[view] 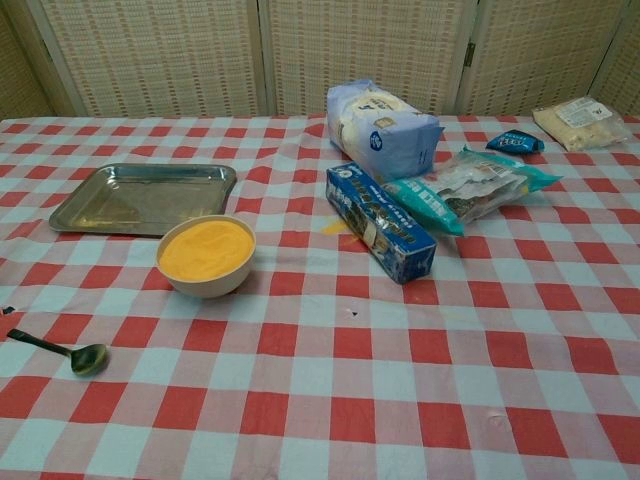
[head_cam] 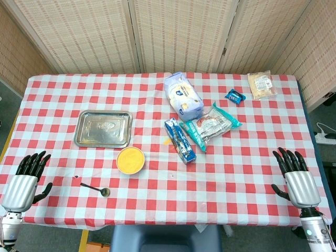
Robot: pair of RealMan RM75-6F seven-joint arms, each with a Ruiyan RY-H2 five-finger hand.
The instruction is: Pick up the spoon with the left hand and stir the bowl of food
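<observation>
Spoon point(head_cam: 95, 188) lies flat on the checked tablecloth point(head_cam: 236, 173), near the front edge, left of centre. Nothing touches it. Its bowl end points toward the robot's right and its handle runs off to the left. In the chest view the handle tip sits at the left frame border, so the end is hard to read there.

Bowl point(head_cam: 130, 160) of yellow food sits just behind and to the right of the spoon, apart from it. The contents look smooth; I can't tell whether they are powder or paste.

Metal tray point(head_cam: 103, 128) is behind the bowl on the left. It is close to the bowl but not touching.

Left hand point(head_cam: 25, 181) hovers over the front-left table edge, well left of the spoon. Its fingers are extended and spread, palm down, and it holds nothing. Its wrist is cut off by the frame bottom.

Right hand point(head_cam: 296, 178) is at the front-right edge in the same pose, fingers splayed and empty. Neither hand shows in the chest view.

Mid-table there is a blue box point(head_cam: 180, 140), with a teal-edged clear packet point(head_cam: 211, 125) beside it. A white-blue bag point(head_cam: 183, 95) sits behind them. The print on all three is too small to read.

At the far right are a small blue packet point(head_cam: 235, 96) and a beige packet point(head_cam: 261, 85).
</observation>
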